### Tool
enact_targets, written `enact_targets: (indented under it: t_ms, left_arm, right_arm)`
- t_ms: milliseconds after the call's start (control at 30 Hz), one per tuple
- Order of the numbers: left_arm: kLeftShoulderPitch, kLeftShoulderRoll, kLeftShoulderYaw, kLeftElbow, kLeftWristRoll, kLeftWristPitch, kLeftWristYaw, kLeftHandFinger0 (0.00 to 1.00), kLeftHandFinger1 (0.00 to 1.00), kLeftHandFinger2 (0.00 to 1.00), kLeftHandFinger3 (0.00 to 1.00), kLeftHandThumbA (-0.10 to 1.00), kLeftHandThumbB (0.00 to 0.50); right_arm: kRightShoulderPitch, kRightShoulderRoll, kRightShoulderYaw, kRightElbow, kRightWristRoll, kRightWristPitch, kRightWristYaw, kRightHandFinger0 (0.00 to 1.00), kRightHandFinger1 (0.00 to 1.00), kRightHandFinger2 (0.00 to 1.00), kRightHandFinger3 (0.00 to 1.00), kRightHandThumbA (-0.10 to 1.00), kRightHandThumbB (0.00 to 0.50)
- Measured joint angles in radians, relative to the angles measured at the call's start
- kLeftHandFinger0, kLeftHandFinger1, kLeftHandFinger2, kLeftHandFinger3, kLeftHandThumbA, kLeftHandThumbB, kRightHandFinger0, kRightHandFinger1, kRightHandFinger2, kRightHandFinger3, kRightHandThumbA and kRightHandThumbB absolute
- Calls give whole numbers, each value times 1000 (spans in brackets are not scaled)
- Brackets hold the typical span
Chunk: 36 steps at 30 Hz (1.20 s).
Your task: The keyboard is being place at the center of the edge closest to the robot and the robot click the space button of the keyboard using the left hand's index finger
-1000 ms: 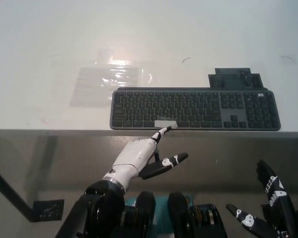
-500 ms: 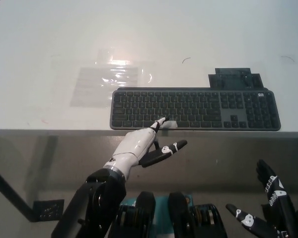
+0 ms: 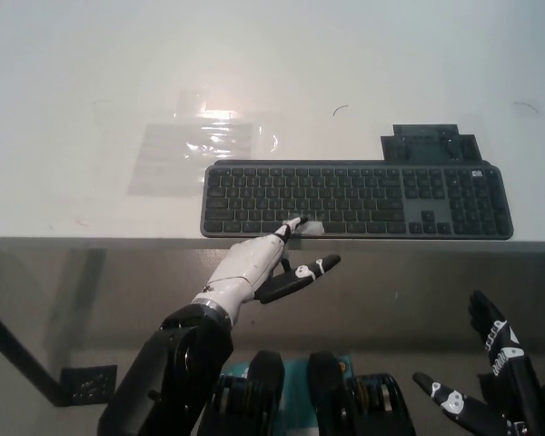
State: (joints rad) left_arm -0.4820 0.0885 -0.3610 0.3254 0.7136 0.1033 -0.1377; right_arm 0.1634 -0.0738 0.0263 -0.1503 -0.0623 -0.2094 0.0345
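Left hand, fingers open, index on the keyboard's space bar; we press down next. Right hand idles lower right.

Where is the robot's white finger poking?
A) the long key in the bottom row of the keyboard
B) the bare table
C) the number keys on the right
A: the white left hand puts its fingertip on the pale-taped space bar in the keyboard bottom row; the black right hand hangs low at the right.
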Motion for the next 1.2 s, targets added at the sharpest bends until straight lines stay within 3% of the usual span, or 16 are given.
enact_targets:
  t_ms: [300, 400, 533, 600, 633, 667, 700, 733, 833, 933, 1000, 1067, 1200]
  left_arm:
    - [-32, -3, -13, 101, -2, -43, 63, 0, 165, 307, 1000, 1000, 378]
    - [-40, -3, -19, 135, -2, -63, 83, 0, 151, 268, 1000, 1000, 392]
    - [-40, -2, -25, 139, -3, -76, 101, 0, 128, 232, 1000, 1000, 387]
    - [-31, 1, -26, 119, -3, -77, 102, 1, 124, 238, 1000, 1000, 427]
    - [-23, 3, -27, 101, -3, -76, 101, 0, 27, 90, 1000, 1000, 487]
    - [-5, 7, -26, 47, -3, -70, 93, 50, 152, 278, 1000, 1000, 432]
    - [11, 11, -27, 9, -4, -68, 87, 29, 189, 346, 1000, 1000, 446]
    - [28, 13, -27, -30, -4, -66, 81, 1, 142, 339, 1000, 1000, 447]
    - [75, 15, -27, -149, -8, -59, 60, 0, 15, 266, 1000, 1000, 443]
    - [120, 16, -26, -270, -15, -54, 44, 0, 0, 98, 1000, 1000, 499]
    - [149, 16, -26, -344, -20, -50, 32, 0, 0, 2, 1000, 1000, 476]
    - [173, 17, -26, -412, -26, -45, 26, 0, 0, 0, 1000, 1000, 431]
    - [242, 28, -18, -576, -50, -40, 13, 0, 0, 12, 1000, 1000, 433]
  right_arm:
    - [-3, 0, 0, 0, -2, 0, 0, 1000, 1000, 1000, 1000, 1000, 249]
    - [-4, 0, 0, 0, -2, 0, 0, 1000, 1000, 1000, 1000, 1000, 276]
    - [-6, 0, 0, 0, -2, 0, 0, 1000, 1000, 1000, 1000, 1000, 262]
    - [-7, 0, 0, 0, -2, 0, 0, 1000, 1000, 1000, 1000, 1000, 282]
    - [-7, 0, 0, 0, -2, 0, 0, 1000, 1000, 1000, 1000, 1000, 277]
    - [-7, 0, 0, 0, -2, 0, 0, 1000, 1000, 1000, 1000, 1000, 278]
    - [-7, 0, 0, 0, -2, 1, 0, 1000, 1000, 1000, 1000, 1000, 278]
    - [-7, 0, 0, 1, -2, 1, 0, 1000, 1000, 1000, 1000, 1000, 278]
    - [-7, 0, 0, 4, -1, 2, 0, 1000, 1000, 1000, 1000, 1000, 271]
    - [-7, 0, 0, 9, -1, 2, 0, 1000, 1000, 1000, 1000, 1000, 263]
    - [-6, 0, 0, 13, -1, 2, 0, 1000, 1000, 1000, 1000, 1000, 270]
    - [-4, 0, 0, 15, -1, 2, 0, 1000, 1000, 1000, 1000, 1000, 274]
    - [5, 0, 0, 16, -1, 2, 0, 1000, 1000, 1000, 1000, 1000, 286]
